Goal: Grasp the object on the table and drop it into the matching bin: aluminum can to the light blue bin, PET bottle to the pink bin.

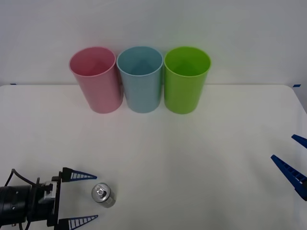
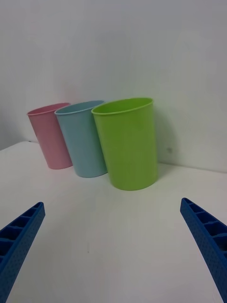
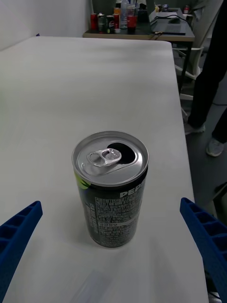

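Aluminum can [image 1: 103, 195] is seen upright on the table [image 1: 192, 158], just ahead of the left gripper [image 1: 76, 196], whose fingers are spread apart. No grasp is made; transfer to the light blue bin [image 1: 140, 79] remains.

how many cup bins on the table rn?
3, in a touching row at the back of the white table: tall pink plastic cup bin on the robot's left, light blue plastic cup bin in the middle, lime green plastic cup bin on the right. None look hidden.
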{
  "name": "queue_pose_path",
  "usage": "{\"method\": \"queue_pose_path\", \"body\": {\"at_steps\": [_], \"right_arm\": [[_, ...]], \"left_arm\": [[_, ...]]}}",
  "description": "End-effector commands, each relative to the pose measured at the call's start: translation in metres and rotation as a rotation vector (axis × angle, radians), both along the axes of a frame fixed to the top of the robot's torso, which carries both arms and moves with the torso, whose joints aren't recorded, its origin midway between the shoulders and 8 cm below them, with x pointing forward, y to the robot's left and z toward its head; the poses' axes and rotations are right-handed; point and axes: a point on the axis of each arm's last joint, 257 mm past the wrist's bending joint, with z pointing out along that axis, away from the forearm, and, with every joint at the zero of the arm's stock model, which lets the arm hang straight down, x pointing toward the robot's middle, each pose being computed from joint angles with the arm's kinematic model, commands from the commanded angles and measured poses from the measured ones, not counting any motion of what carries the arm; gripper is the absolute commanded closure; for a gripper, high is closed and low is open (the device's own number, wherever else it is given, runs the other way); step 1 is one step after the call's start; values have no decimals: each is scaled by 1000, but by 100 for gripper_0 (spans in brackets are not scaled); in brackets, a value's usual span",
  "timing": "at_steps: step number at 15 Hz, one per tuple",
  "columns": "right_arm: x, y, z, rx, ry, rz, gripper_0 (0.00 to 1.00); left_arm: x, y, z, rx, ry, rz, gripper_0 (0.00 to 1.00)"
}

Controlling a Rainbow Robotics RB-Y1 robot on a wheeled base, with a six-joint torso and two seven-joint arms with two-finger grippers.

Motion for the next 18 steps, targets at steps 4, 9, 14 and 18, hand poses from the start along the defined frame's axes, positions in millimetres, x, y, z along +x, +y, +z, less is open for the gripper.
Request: {"method": "queue_pose_path", "body": {"at_steps": [4,9,14,18], "right_arm": [[0,0,0,0,0,0,0],[0,0,0,0,0,0,0],[0,0,0,0,0,0,0],[0,0,0,0,0,0,0]], "left_arm": [[2,-21,-11,-17,12,19,0],[7,-34,-19,-30,14,54,0],[9,-41,-22,-29,13,61,0],[10,-40,-22,-29,12,62,8]]}}
